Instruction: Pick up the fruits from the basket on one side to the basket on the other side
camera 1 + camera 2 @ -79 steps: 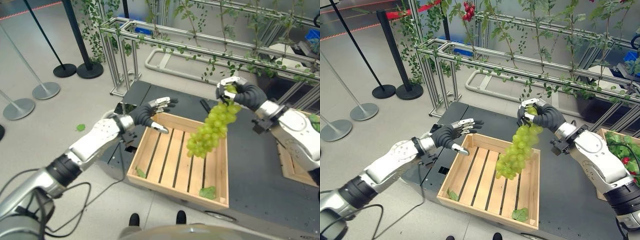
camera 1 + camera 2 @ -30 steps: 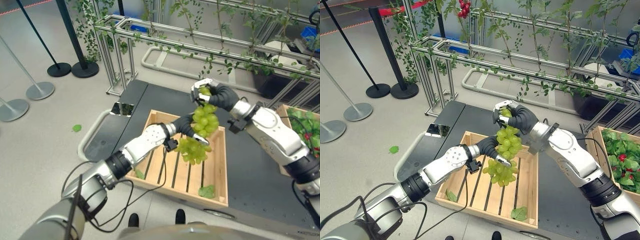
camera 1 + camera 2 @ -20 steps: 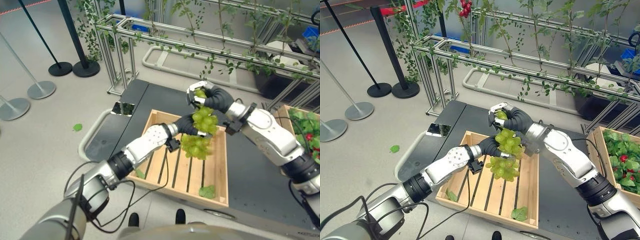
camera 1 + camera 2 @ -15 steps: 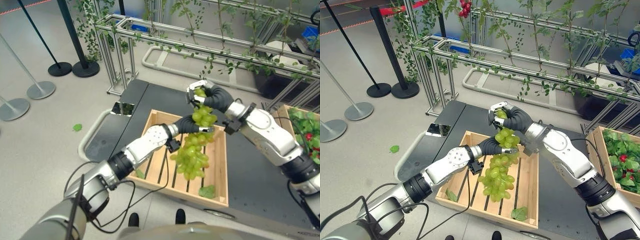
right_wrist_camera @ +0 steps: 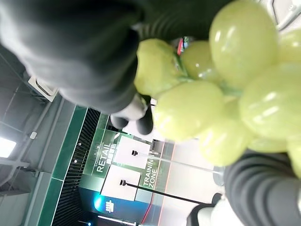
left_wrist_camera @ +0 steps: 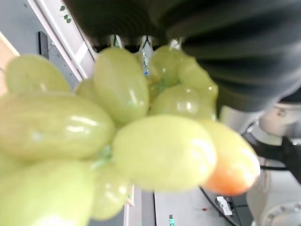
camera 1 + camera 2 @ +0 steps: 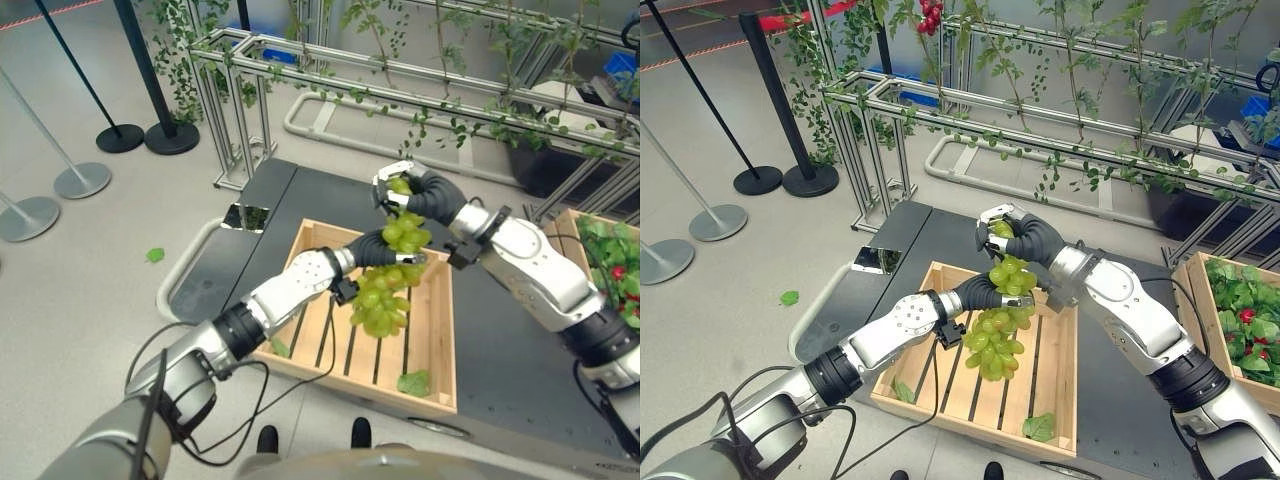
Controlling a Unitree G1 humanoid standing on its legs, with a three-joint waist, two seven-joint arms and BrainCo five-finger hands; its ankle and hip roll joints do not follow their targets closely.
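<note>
Green grapes [image 7: 385, 290] hung in one long bunch above the wooden crate [image 7: 433, 350], and both of my hands were on them. My right hand [image 7: 418, 195] had its fingers curled round the top of the bunch, up over the crate's far edge. My left hand [image 7: 372, 250] reached in from the near left side and was closed round the middle of the bunch, so the lower grapes dangled below it over the slatted floor of the crate without touching the wood. A loose green leaf [image 7: 415, 383] lay in the crate's near right corner, and a smaller leaf [image 7: 281, 346] near its left wall. The crate sat on the dark worktop [image 7: 510, 350]. At the right edge stood a second crate [image 7: 1240, 300] holding leafy greens and some red fruit.
</note>
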